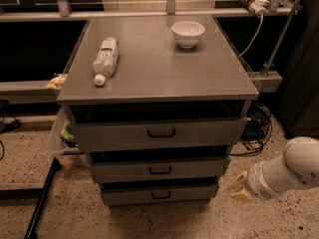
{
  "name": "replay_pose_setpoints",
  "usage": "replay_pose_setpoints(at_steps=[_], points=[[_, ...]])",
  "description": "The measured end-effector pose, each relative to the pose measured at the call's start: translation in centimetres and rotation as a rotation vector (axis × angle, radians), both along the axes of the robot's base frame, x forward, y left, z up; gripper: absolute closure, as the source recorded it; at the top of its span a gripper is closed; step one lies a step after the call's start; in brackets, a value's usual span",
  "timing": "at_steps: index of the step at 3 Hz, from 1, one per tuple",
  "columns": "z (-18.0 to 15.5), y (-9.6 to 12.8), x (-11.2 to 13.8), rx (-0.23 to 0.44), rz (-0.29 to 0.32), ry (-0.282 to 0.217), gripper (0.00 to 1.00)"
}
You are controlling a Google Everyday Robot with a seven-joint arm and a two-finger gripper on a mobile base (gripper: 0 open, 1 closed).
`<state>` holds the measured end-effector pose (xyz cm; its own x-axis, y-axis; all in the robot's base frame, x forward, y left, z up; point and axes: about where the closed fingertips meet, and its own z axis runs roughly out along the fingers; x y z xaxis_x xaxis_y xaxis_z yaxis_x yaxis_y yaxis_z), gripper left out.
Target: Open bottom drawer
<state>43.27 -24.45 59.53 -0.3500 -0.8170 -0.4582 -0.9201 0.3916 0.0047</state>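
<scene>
The bottom drawer [159, 193] is the lowest and narrowest of three grey fronts on the cabinet, with a small black loop handle [161, 195]. It sits near the floor, under the middle drawer [159, 169] and the top drawer [160, 133]. My gripper [238, 190] is at the lower right, at the end of a white arm [291, 171]. It hangs just right of the bottom drawer's right end, at about its height, not touching it. Its white body and tan tip show.
A lying plastic bottle [105, 59] and a white bowl [188, 34] sit on the grey cabinet top [159, 68]. Cables [256, 128] lie on the floor at the right. A black bar [42, 198] slants across the speckled floor at the left. A metal rail runs behind.
</scene>
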Motion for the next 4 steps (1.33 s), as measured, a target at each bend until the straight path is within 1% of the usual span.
replay_pose_setpoints(at_steps=[1, 2, 3, 4], points=[[-1.5, 0.3, -0.2, 0.016, 0.001, 0.021, 1.00], [-3.6, -0.3, 0.2, 0.007, 0.000, -0.017, 1.00], [-9.0, -0.3, 1.4, 0.012, 0.012, -0.091, 1.00], [-15.3, 1.0, 4.3, 0.048, 0.032, -0.165, 1.00]])
